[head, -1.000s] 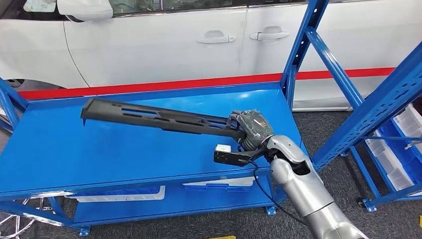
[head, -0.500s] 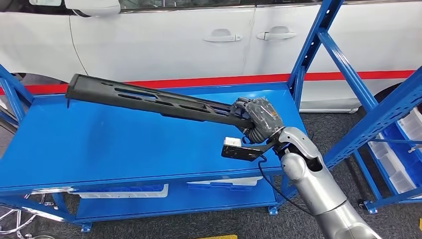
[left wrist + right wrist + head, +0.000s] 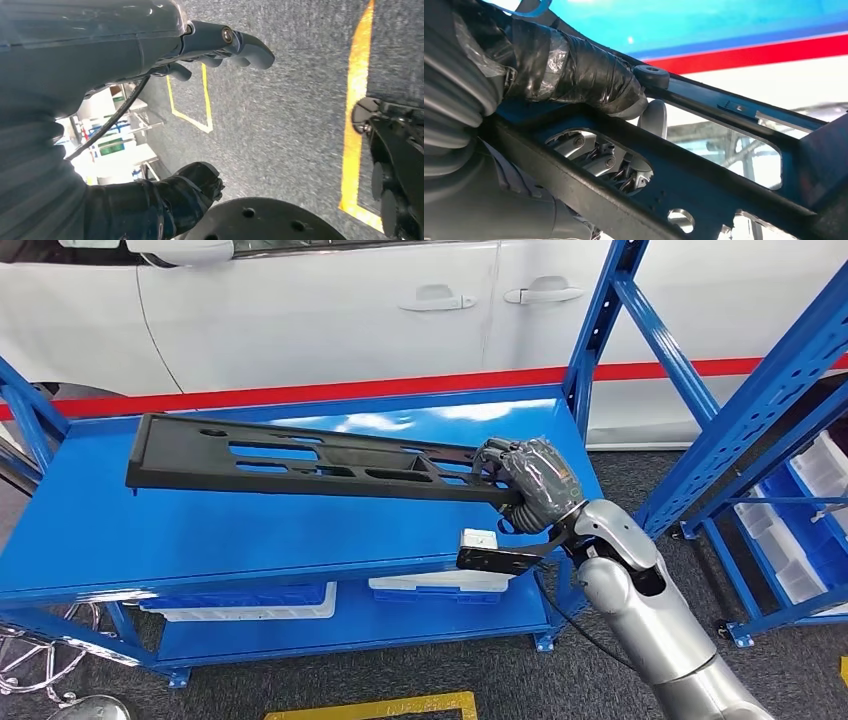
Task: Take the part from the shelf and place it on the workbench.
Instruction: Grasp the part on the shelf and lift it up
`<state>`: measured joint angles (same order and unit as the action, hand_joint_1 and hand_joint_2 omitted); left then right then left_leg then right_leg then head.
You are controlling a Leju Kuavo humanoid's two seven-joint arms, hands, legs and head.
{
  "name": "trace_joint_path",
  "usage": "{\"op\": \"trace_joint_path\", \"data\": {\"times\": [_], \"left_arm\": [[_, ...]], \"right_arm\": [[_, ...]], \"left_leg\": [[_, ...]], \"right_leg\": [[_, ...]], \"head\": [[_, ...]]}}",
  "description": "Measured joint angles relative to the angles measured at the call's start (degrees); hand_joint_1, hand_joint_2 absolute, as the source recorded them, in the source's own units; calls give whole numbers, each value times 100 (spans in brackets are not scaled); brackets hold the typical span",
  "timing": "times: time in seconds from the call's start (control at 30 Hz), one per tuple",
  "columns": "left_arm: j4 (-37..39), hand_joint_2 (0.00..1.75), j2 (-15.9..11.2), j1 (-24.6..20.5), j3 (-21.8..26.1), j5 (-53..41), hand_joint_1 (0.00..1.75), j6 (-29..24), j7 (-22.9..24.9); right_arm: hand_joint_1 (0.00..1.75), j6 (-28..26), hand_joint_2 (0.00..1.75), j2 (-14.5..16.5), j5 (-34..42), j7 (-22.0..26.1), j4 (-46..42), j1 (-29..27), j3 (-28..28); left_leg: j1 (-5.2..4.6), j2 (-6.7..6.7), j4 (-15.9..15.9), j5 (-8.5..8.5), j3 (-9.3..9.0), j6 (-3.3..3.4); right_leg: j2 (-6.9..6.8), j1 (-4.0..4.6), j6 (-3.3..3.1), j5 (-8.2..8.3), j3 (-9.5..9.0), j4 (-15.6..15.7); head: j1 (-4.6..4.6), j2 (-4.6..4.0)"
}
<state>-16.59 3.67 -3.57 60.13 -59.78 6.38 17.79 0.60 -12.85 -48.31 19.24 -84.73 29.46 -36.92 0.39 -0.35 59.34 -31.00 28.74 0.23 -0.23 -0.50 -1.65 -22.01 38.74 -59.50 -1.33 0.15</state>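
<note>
Black slotted part [image 3: 310, 462] stretches across the frame's middle above the blue surface [image 3: 250, 530], its right end clasped by the right hand [image 3: 530, 485]; left hand [image 3: 220, 47] hangs empty, fingers open and extended.

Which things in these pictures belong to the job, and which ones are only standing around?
Job:
- long black part, held at one end
- right hand gripping it
- blue workbench beneath it

Only around:
- white car behind
- blue shelf rack
- white bins on the lower level
- left hand, holding nothing
</note>
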Motion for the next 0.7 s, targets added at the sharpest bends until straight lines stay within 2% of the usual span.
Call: {"op": "trace_joint_path", "data": {"times": [0.03,0.13,0.17,0.2,0.23,0.27,0.3,0.33,0.37,0.4,0.43,0.5,0.53,0.57,0.63,0.67,0.7], "left_arm": [[0,175,-3,-3,1,-10,0,0,-1],[0,175,-11,-6,13,-53,0,0,-5],[0,175,-12,-10,19,-72,0,0,-7],[0,175,-12,-15,26,-94,0,0,-7],[0,175,-11,-19,32,-119,0,0,-7],[0,175,-13,-21,35,-142,0,0,-7],[0,175,-14,-22,38,-168,0,0,-7],[0,175,-16,-20,40,-191,0,0,-7],[0,175,-19,-19,42,-214,0,2,-7],[0,175,-21,-19,44,-231,0,6,-7],[0,175,-22,-19,45,-244,0,10,-7],[0,175,-25,-20,47,-257,0,17,-7],[0,175,-27,-19,49,-259,0,20,-7],[0,175,-31,-16,52,-261,0,25,-7],[0,175,-51,-8,69,-263,0,39,-7],[0,175,-63,-2,84,-262,0,55,-8],[0,175,-81,4,102,-256,0,76,-9]], "right_arm": [[175,-4,175,-11,1,-2,-57,-9,-1],[175,5,175,-46,21,-27,-221,-60,-3],[175,20,175,-67,37,-41,-267,-76,-7],[175,39,175,-89,63,-52,-311,-87,-15],[175,61,175,-113,100,-60,-346,-96,-31],[175,86,175,-129,141,-63,-376,-104,-53],[175,108,175,-144,187,-63,-405,-116,-80],[175,127,175,-158,229,-62,-429,-128,-109],[175,141,175,-169,262,-60,-454,-140,-135],[175,149,175,-174,290,-57,-484,-147,-159],[175,152,175,-176,309,-55,-521,-148,-183],[175,152,175,-177,327,-51,-609,-140,-225],[175,152,175,-177,331,-49,-650,-137,-246],[175,154,175,-177,337,-46,-683,-131,-267],[175,168,175,-171,352,-49,-733,-113,-321],[175,192,175,-155,359,-63,-755,-94,-359],[175,230,175,-119,362,-101,-778,-73,-403]], "left_leg": [[-16,-4,-169,43,-80,26],[-30,7,-215,173,-24,112],[-18,20,-234,242,4,154],[-3,39,-255,320,53,196],[7,58,-265,393,117,229],[5,64,-260,456,201,251],[3,72,-248,515,291,256],[2,76,-230,567,379,251],[1,77,-205,618,472,242],[1,77,-173,661,562,231],[2,75,-134,698,645,215],[-8,67,-59,760,775,166],[-14,64,-39,795,808,132],[-18,61,-37,838,828,97],[-15,51,-49,907,854,18],[-7,45,-11,850,893,-17],[2,38,110,681,958,-51]], "right_leg": [[-2,2,33,37,15,-1],[0,-12,139,135,31,25],[8,-16,165,58,61,-20],[17,-19,186,-136,121,-171],[22,-29,203,-420,204,-433],[24,-32,220,-735,295,-789],[24,-38,237,-977,369,-1173],[23,-43,252,-1085,390,-1465],[23,-47,260,-1064,327,-1592],[23,-52,260,-951,172,-1520],[23,-58,252,-816,-92,-1238],[29,-48,214,-764,-672,-458],[35,-34,189,-789,-852,-173],[38,-14,163,-827,-923,-28],[26,-4,86,-742,-865,18],[12,-10,35,-686,-819,31],[0,-20,-24,-617,-755,45]], "head": [[2,0],[4,0],[8,0],[10,0],[14,0],[19,0],[20,0],[21,0],[21,0],[21,0],[20,0],[16,0],[15,0],[13,0],[16,0],[17,0],[17,0]]}}
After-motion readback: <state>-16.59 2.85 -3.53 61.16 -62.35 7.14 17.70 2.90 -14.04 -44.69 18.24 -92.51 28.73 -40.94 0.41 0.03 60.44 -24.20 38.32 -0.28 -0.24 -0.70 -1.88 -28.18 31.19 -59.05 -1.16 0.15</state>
